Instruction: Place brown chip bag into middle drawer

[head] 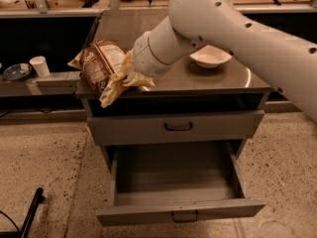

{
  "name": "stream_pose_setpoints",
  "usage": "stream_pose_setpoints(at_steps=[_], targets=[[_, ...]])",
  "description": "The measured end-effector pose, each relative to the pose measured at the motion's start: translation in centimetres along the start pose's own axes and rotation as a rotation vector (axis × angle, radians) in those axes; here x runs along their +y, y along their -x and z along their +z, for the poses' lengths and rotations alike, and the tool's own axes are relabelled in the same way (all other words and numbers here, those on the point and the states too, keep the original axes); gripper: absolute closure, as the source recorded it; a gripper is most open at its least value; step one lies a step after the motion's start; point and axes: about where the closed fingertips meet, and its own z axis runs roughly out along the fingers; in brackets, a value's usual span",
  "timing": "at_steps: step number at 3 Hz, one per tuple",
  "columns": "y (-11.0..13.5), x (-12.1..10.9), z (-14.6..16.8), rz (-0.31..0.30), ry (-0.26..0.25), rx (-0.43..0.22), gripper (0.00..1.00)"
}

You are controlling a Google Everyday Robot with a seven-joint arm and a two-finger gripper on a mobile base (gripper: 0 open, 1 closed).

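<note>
The brown chip bag (99, 66) is at the left front corner of the cabinet top, tilted and hanging over the edge. My gripper (118, 83) is at the bag's right side, its yellowish fingers (112, 90) shut on the bag's lower edge. The big white arm (233, 29) reaches in from the upper right. The middle drawer (178, 213) is pulled out below, its grey tray bare. I cannot tell whether the bag still rests on the top.
A white bowl (210, 56) sits on the cabinet top at the right. The top drawer (176, 126) is closed. A white cup (39, 66) and a dark dish (17, 72) stand on a low shelf at left. A black bar (30, 213) lies on the floor at bottom left.
</note>
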Motion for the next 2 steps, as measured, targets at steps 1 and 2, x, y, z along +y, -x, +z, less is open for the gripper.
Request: stream_pose_setpoints(at_steps=[1, 2], targets=[[4.9, 0.0, -5.2, -0.133, -0.086, -0.068, 1.0], [8.7, 0.9, -11.4, -0.23, -0.14, -0.187, 1.0]])
